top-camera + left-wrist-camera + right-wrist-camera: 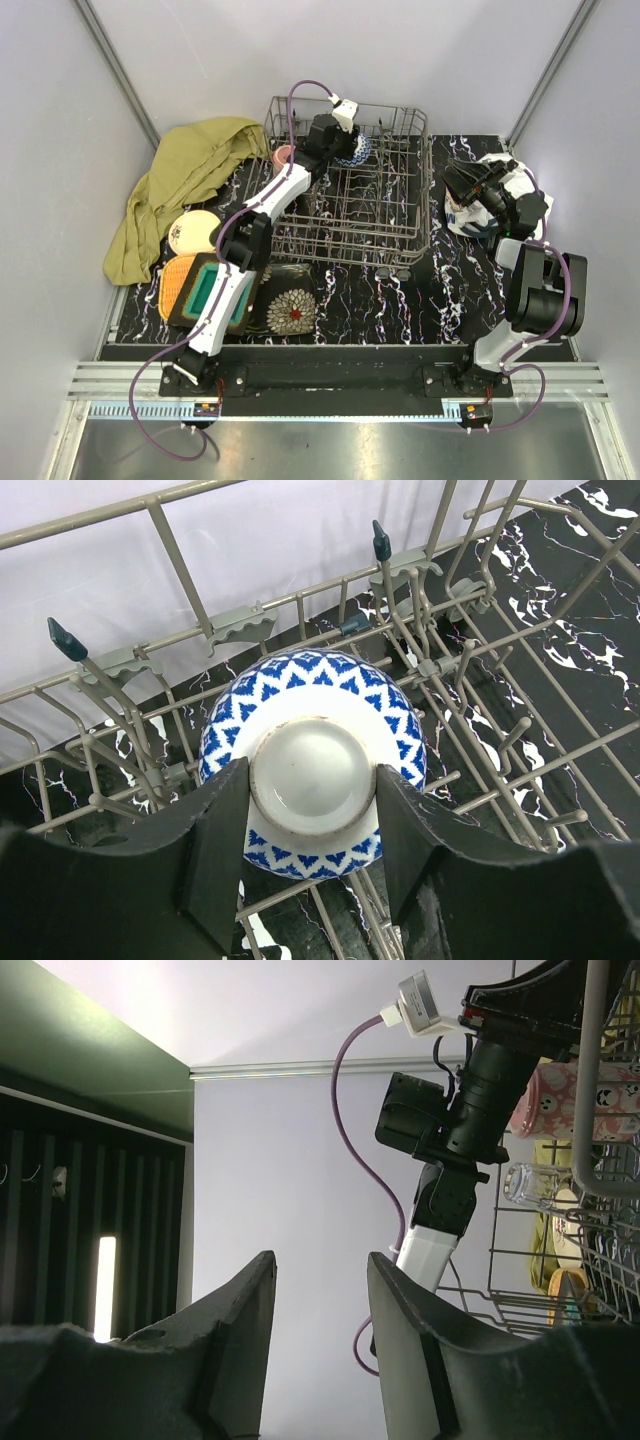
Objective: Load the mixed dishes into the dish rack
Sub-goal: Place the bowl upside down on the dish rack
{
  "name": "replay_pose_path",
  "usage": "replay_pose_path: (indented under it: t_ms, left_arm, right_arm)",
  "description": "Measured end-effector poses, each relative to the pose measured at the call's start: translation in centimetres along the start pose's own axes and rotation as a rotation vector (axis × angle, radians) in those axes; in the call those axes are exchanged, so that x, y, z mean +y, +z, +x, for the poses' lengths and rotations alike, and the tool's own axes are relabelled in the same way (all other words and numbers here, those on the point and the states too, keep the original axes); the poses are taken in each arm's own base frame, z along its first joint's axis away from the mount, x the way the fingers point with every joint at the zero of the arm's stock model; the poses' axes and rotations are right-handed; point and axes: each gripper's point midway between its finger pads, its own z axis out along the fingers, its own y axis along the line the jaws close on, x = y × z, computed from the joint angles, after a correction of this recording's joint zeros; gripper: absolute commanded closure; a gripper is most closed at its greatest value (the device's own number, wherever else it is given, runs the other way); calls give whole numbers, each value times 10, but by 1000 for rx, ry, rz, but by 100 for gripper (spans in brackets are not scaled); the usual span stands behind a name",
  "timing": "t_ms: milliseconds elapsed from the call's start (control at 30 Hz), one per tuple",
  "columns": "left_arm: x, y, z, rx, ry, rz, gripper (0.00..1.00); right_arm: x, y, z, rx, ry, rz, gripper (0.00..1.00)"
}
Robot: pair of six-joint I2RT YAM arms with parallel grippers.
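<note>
1. Blue-and-white bowl point(312, 695) hangs upside down, low in the dish rack point(422, 200), at its far side.
2. Left gripper point(310, 775) clamps the foot ring; I'd settle the rim between tines before releasing.
3. Right gripper point(320, 1260): jaws apart, empty, beside the rack.

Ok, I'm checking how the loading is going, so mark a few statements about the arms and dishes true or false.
1. The left fingers grip a blue-and-white bowl by its base. True.
2. That bowl is outside the dish rack. False: it is inside, among the wires.
3. The right fingers hold a glass. False: they stand apart, empty.
4. A floral plate lies on the table, outside the rack. True.
</note>
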Motion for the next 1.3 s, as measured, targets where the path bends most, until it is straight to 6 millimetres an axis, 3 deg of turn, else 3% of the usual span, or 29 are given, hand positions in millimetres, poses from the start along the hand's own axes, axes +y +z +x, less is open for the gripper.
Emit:
replay_pose_path:
  t_ms: [433,733,900,967,1067,1167,1300]
  left_arm:
    - [0,2,-13,-51,-3,5,20]
    - [-1,1,-9,-50,-17,13,3]
    - [-5,-8,-19,-41,-32,30,1]
    - [-7,-18,-40,-60,-36,42,1]
    - [-11,-47,-92,-120,-43,58,1]
    - [-17,-95,-168,-225,-47,78,1]
    - [-24,-188,-268,-377,-61,97,1]
  right_arm:
    - [0,0,0,-1,1,0,50]
    - [0,0,-1,-2,-1,-1,48]
    - [19,5,1,12,-68,-33,46]
    - [31,7,5,15,-125,-55,45]
    - [55,9,13,10,-227,-76,42]
    - [81,10,25,-2,-335,-79,40]
    - [112,8,45,-39,-468,-49,37]
